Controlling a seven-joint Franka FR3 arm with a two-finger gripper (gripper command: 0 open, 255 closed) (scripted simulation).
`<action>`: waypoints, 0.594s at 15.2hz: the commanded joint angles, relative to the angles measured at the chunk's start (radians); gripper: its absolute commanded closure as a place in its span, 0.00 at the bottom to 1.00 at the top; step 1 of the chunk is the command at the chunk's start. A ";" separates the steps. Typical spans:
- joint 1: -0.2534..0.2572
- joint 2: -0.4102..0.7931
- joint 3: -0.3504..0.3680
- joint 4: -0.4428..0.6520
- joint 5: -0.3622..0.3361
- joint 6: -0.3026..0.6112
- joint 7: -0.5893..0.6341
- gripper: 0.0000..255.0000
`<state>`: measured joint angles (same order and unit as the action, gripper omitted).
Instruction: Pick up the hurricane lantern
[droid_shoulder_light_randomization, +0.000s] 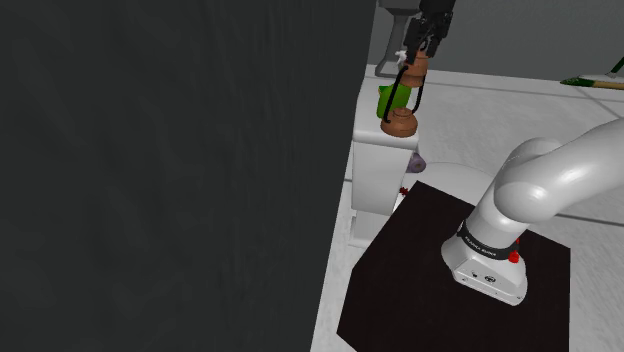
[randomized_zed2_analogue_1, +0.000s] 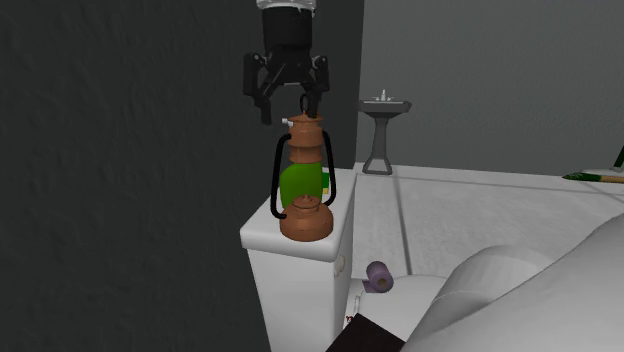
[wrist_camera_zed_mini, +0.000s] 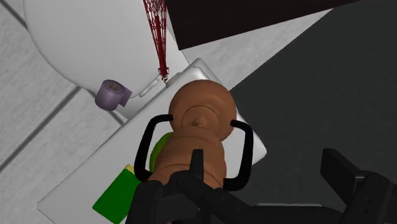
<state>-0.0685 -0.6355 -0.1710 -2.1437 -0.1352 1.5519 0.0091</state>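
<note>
Black stand (droid_shoulder_light_randomization: 455, 285): nearest in the shoulder view, carrying the white arm (droid_shoulder_light_randomization: 540, 185), which runs off that picture's right edge.
Toilet roll (randomized_zed2_analogue_1: 378, 277): purple, lying beside the toilet bowl (wrist_camera_zed_mini: 76, 38), lower than the tank.
Toilet tank (randomized_zed2_analogue_1: 285, 245): white, set against the dark wall (droid_shoulder_light_randomization: 170, 170).
Lantern (randomized_zed2_analogue_1: 304, 180): brown body and black wire loops down both sides. It stands upright at the tank's lid.
Gripper (randomized_zed2_analogue_1: 292, 110): directly above the lantern and released, with its fingers apart on either side of the brown top. In the wrist view the brown body lies close beside one finger and well apart from the other.
Sink (randomized_zed2_analogue_1: 383, 120): a pedestal sink, far back by the grey wall.
Risk: the gripper looks off-centre, so closing would likely push the top sideways before both fingers bear on it. The tall lantern could then tip or slide off the narrow lid. The rounded top could also slip out of the fingers, or a wire loop could catch one of them.
Hard to tell: whether the base rests on the lid or hangs just clear of it, and whether either finger touches the top. A thin green-and-yellow object at the far right of the floor cannot be made out.
</note>
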 joint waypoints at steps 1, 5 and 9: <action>-0.009 0.047 -0.024 0.080 0.001 -0.034 -0.012 0.00; -0.028 0.147 -0.082 0.259 0.007 -0.112 -0.048 0.00; -0.033 0.163 -0.099 0.271 0.008 -0.108 -0.055 0.00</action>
<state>-0.1009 -0.4722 -0.2679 -1.8672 -0.1270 1.4388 -0.0461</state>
